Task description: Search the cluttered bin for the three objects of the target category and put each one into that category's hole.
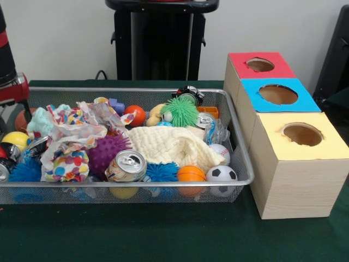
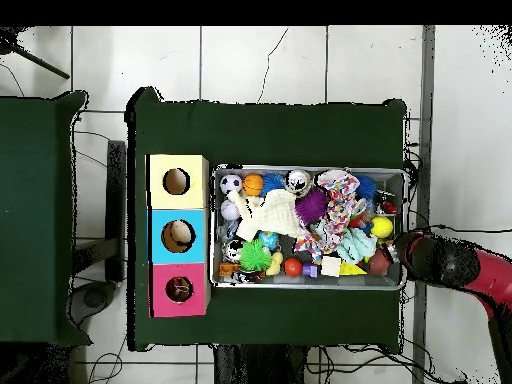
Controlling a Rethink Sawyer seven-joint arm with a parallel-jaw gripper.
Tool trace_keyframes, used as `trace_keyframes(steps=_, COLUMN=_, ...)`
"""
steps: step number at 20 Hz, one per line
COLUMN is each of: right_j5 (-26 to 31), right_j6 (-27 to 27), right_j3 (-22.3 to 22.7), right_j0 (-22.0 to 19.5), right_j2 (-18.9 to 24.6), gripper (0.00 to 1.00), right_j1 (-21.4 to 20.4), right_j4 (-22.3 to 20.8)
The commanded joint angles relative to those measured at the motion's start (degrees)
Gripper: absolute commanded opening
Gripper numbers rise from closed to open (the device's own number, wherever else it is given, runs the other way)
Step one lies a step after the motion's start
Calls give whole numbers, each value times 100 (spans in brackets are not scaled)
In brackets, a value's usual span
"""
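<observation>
- Wire bin [image 1: 136,183] [image 2: 310,167]: sits on the green table [image 1: 163,234], crammed with toys, cloth and cans.
- Three boxes: stand in a row just beside one end of the bin, each with a round hole in its top: red box [image 1: 240,68] [image 2: 160,292], blue box [image 1: 251,101] [image 2: 160,237], yellow box [image 1: 272,147] [image 2: 160,182].
- Target category: cannot be told from the views; every loose thing in sight lies inside the bin, none on the table.
- Drink can [image 1: 126,165]: lies tipped against the bin's front wall, top facing out.
- Soccer ball [image 1: 221,174]: rests in the front corner nearest the yellow box, with an orange ball [image 1: 191,173] just beside it and a baseball [image 1: 220,153] right behind.
- Cream cloth [image 1: 169,144]: drapes over the middle of the heap, touching a purple spiky ball [image 1: 106,152].
- Green fuzzy ball [image 1: 180,111]: sits toward the back wall, near a red ball [image 1: 136,114].
- Yellow ball [image 1: 15,139]: lies at the end away from the boxes.
- Arm [image 1: 8,82] [image 2: 470,265]: reaches in at the bin's end farthest from the boxes.
- Gripper [image 2: 412,252]: hangs over that end wall; released, with nothing held.
</observation>
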Motion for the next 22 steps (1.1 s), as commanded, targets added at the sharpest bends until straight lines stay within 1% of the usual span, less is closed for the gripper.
trace_keyframes(steps=1, right_j5=477, right_j6=-1167, right_j3=23, right_j0=-66, right_j2=-23, gripper=100, right_j1=-79, right_j4=-211)
trace_keyframes(steps=6, right_j5=561, right_j6=-914, right_j3=280, right_j0=-33, right_j2=-180, gripper=100, right_j1=-226, right_j4=-180)
trace_keyframes(steps=9, right_j5=564, right_j6=-917, right_j3=382, right_j0=-176, right_j2=-275, gripper=100, right_j1=-215, right_j4=-190)
trace_keyframes(steps=10, right_j5=499, right_j6=-775, right_j3=656, right_j0=-164, right_j2=-267, gripper=100, right_j1=-412, right_j4=-144)
trace_keyframes(steps=12, right_j5=420, right_j6=-711, right_j3=802, right_j0=-238, right_j2=-306, gripper=100, right_j1=-475, right_j4=-152)
trace_keyframes(steps=15, right_j5=441, right_j6=-609, right_j3=881, right_j0=-283, right_j2=-400, gripper=100, right_j1=-473, right_j4=-150)
trace_keyframes(steps=18, right_j5=232, right_j6=-514, right_j3=1041, right_j0=-414, right_j2=-423, gripper=100, right_j1=-469, right_j4=-208)
trace_keyframes(steps=22, right_j5=118, right_j6=-463, right_j3=1064, right_j0=-467, right_j2=-432, gripper=100, right_j1=-346, right_j4=-279)
